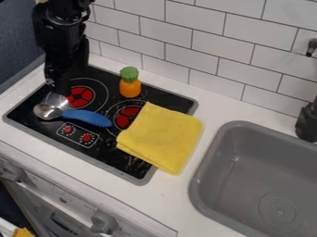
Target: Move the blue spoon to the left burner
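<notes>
The job looks partway along, by my judgement. The blue spoon [88, 117] lies on the black stove top [38, 129], its metal bowl at about 8 o'clock from the red centre of the left burner [80, 96]. Its handle runs from the bowl towards 4 o'clock, passing just below that red centre, and the tip reaches the near side of the right burner [128, 116]. So the spoon sits at the left burner's lower edge at best, and 0 of it covers the red middle.

The gripper [57, 90] hangs at about 11 o'clock from the left burner, close above the spoon's bowl. It is not gripping the spoon, but I cannot tell whether it is open or closed: the black gripper against the black stove top hides that, and a shiny patch beneath it may be part of the spoon or merely glare.

What seems left is a grip on the spoon, 1 short shift of it towards 1 o'clock, to bring it over the left burner, and then a clean release.

The orange toy with a green top [130, 87] stands at 2 o'clock from the left burner, and the yellow cloth [162, 137] lies at 4 o'clock, partly over the stove's edge. Neither seems to block that short path.
</notes>
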Available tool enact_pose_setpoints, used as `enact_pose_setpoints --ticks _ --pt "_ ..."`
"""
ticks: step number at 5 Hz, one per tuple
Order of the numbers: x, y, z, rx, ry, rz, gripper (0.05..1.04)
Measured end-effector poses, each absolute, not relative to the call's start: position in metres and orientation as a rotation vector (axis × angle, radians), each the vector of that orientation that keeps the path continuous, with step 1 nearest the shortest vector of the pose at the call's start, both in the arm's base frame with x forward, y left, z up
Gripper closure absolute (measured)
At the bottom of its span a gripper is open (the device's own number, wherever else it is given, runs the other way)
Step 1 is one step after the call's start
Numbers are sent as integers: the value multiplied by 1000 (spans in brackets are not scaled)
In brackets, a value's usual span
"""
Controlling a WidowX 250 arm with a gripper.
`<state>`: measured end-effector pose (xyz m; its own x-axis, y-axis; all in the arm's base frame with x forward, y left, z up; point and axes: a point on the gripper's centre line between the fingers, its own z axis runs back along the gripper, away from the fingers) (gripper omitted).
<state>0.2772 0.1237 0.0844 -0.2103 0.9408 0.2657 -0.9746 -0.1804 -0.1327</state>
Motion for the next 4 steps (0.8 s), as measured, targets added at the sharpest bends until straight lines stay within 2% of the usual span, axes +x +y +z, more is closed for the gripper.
enact_pose_setpoints --ticks 2,4 --pt "275 121 59 163 -257 1731 83" --pt "279 122 17 103 -185 1664 83"
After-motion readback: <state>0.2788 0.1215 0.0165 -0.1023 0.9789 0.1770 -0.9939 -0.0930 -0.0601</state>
